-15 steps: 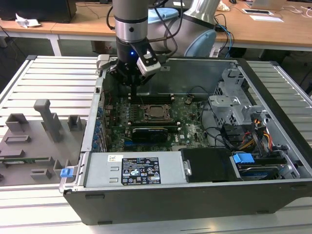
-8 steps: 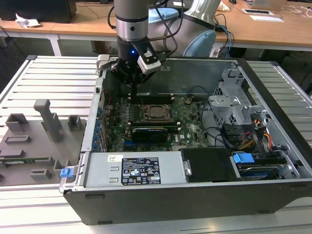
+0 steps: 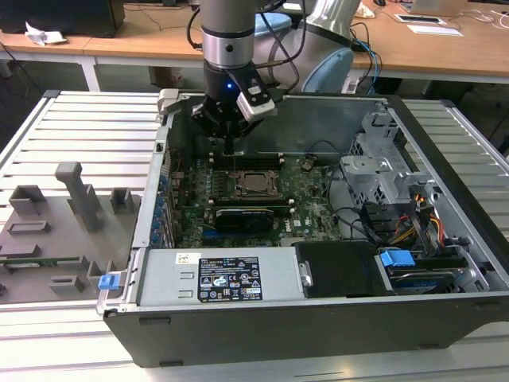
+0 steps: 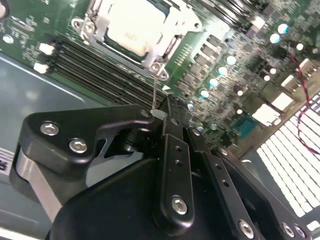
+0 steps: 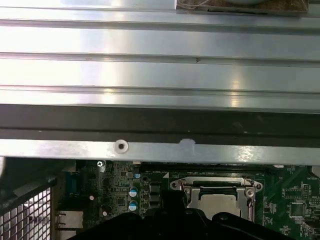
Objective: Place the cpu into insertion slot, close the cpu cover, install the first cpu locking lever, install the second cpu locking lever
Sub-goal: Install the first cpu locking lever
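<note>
The pincer (image 4: 169,102), tips pressed together, hangs by a locking lever (image 4: 156,87) (gripped or not, unclear) near the cpu cover (image 4: 167,32).

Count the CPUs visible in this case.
1: the cpu, on the motherboard, framed by the cpu cover, close by the gripper. The arm could hide another.

power supply (image 3: 227,278) lies along the near wall of the open case (image 3: 262,338) | black grilled card (image 3: 242,216) just behind it | drive cage (image 3: 382,171) behind it, toward the exterior view's right | blue clip (image 3: 107,280) beside its end at the exterior view's left | grey blocks (image 3: 71,195) farther that way, on the slatted table (image 3: 95,119)
</note>
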Controlling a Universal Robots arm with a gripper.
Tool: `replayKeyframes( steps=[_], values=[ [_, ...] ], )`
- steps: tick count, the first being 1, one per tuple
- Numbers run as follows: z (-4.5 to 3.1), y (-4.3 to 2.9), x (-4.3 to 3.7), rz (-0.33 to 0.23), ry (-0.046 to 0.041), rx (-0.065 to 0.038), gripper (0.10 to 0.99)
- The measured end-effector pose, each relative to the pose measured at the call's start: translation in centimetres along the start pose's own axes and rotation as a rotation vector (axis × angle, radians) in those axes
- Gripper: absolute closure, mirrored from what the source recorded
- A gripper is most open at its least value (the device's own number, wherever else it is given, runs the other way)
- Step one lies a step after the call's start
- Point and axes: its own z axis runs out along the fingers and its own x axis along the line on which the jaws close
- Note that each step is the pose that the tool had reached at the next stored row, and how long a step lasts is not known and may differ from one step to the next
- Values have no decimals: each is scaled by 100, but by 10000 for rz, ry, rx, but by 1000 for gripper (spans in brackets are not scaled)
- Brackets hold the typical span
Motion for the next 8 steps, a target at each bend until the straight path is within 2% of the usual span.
replayKeyframes(
  steps=[4, 8],
  values=[
    [30, -2, -245, 0, 3, 0, 980],
    [44, -4, -361, 1, 3, -4, 980]
  ],
)
